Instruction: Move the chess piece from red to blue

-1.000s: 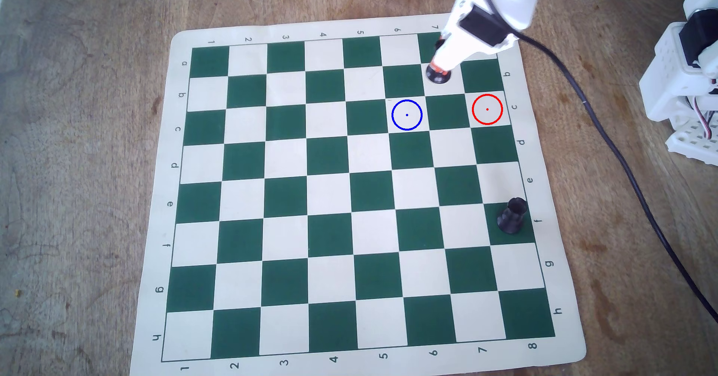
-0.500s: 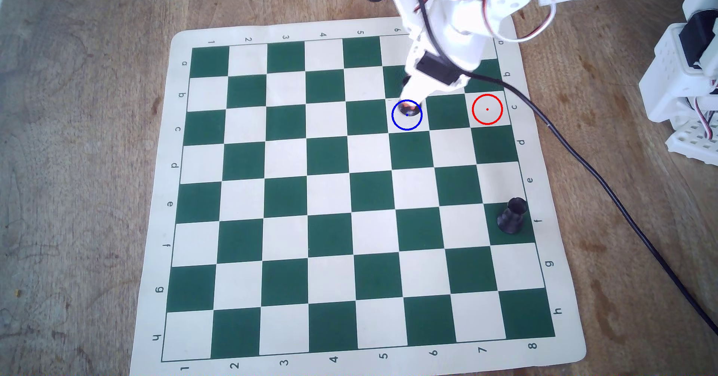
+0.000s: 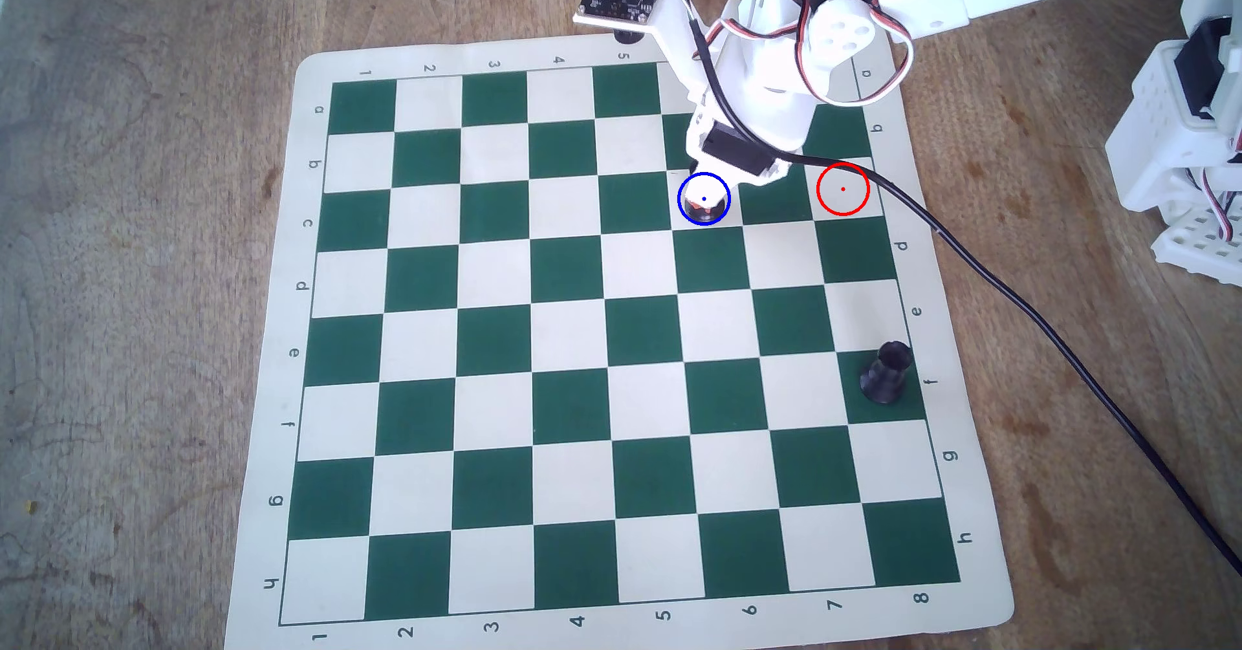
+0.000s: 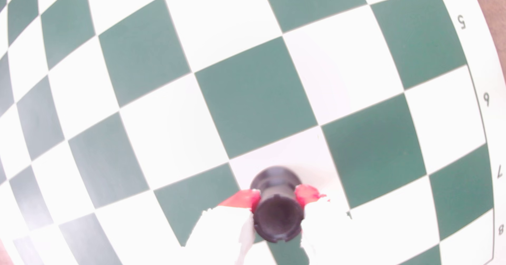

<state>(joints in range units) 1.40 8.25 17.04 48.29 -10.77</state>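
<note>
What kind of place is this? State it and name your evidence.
Probably a hobbyist's home or workshop bench: a worn wooden table, a roll-up chess mat, and a white 3D-printed arm with loose wiring. The room itself is out of view.

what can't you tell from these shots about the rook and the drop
- Whether the rook's base touches the board: the overhead view has the gripper covering it, and the wrist view looks down its top.
- Its centring in the blue circle: only a dark sliver shows in the overhead view.
- Fingers: washed out white in the wrist view, only the red pads are clear.
</note>
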